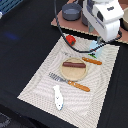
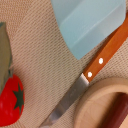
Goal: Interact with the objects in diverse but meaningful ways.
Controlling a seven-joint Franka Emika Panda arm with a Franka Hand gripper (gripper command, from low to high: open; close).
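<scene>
- Exterior view: I see the gripper (image 1: 94,48) low over the cup (image 1: 93,46), at the placemat's (image 1: 40,80) far edge; whether the claw is released or clenched I cannot tell.
- Tomato (image 1: 71,39): on the mat, near the cup.
- Sausage (image 1: 73,64): on the wooden plate (image 1: 74,71), between knife (image 1: 92,61) and fork (image 1: 69,82).
- Fish (image 1: 58,97): near edge of mat.
- Saucepan (image 1: 72,12): on the brown board behind.
- Wrist view: cup (image 2: 89,22), knife (image 2: 82,82), tomato (image 2: 12,100), plate rim (image 2: 92,102).

surface: black tabletop (image 1: 20,45); cover: beige woven placemat (image 1: 40,80) (lying askew); far edge: brown board (image 1: 62,22)
</scene>
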